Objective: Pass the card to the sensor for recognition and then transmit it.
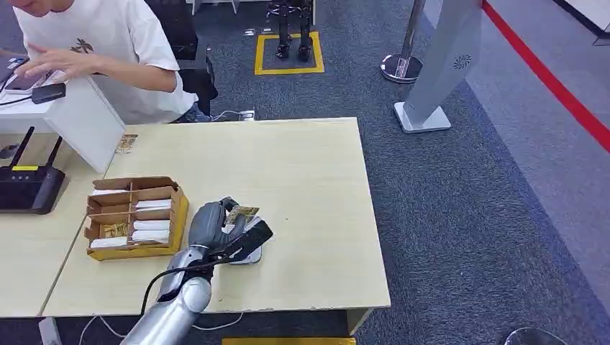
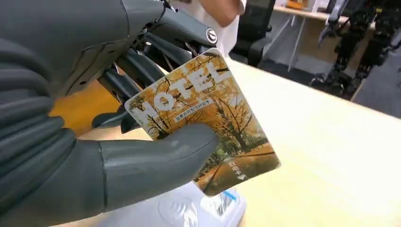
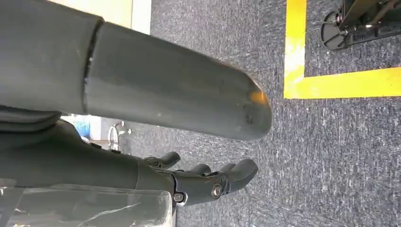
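Observation:
My left hand (image 1: 216, 226) holds a yellow hotel card (image 1: 242, 213) over the white card sensor (image 1: 248, 253) on the pale wooden table (image 1: 302, 187). In the left wrist view the card (image 2: 208, 118) reads HOTEL and shows autumn trees; my thumb (image 2: 156, 165) presses it against the darker fingers (image 2: 142, 71). The sensor (image 2: 198, 210) lies just under the card's lower edge. My right hand (image 3: 208, 182) hangs beside my body above grey carpet, with fingers slightly bent and nothing in them.
A cardboard box (image 1: 135, 215) with compartments of cards stands left of my left hand. A person in a white shirt (image 1: 108, 50) sits behind the table's far left corner. A black router (image 1: 29, 183) is on the neighbouring desk. A loose card (image 1: 126, 143) lies near the far edge.

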Available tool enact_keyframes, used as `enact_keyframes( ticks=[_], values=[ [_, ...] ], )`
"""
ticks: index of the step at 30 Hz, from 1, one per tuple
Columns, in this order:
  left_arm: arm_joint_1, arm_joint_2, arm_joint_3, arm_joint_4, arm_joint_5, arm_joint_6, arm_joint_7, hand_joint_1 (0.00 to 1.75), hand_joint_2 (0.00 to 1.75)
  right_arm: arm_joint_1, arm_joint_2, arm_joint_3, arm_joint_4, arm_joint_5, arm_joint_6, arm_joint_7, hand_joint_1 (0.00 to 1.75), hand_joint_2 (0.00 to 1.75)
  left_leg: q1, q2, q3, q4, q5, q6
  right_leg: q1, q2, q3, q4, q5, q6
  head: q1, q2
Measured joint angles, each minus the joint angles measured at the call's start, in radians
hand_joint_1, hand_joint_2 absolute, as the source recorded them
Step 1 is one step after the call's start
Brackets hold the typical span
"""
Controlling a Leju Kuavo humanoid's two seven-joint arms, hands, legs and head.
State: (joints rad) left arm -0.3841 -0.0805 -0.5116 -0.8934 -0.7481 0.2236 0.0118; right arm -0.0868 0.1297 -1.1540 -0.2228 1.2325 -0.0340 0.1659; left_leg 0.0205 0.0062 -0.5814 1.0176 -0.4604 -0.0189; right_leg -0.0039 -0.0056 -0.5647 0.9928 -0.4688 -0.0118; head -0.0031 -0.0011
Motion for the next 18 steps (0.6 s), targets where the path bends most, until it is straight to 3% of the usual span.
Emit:
enact_keyframes(
  ticks=[8,18],
  values=[
    [0.004,-0.041,0.0,0.083,0.007,0.018,-0.02,1.75,1.75,0.0,0.0,0.003,0.0,0.0,-0.002,0.0,0.0,0.0,0.0,0.0,0.0,0.0,0.0,0.0,0.0,0.0,0.0,0.0,0.0,0.0,0.0,0.0],
    [0.003,-0.05,0.0,0.12,0.009,0.019,-0.025,1.75,1.75,-0.001,0.0,0.005,0.0,0.0,-0.002,0.003,0.0,0.0,0.0,0.0,0.0,0.0,0.0,0.0,0.0,0.0,0.0,0.0,0.0,0.0,0.0,0.0]
  ],
)
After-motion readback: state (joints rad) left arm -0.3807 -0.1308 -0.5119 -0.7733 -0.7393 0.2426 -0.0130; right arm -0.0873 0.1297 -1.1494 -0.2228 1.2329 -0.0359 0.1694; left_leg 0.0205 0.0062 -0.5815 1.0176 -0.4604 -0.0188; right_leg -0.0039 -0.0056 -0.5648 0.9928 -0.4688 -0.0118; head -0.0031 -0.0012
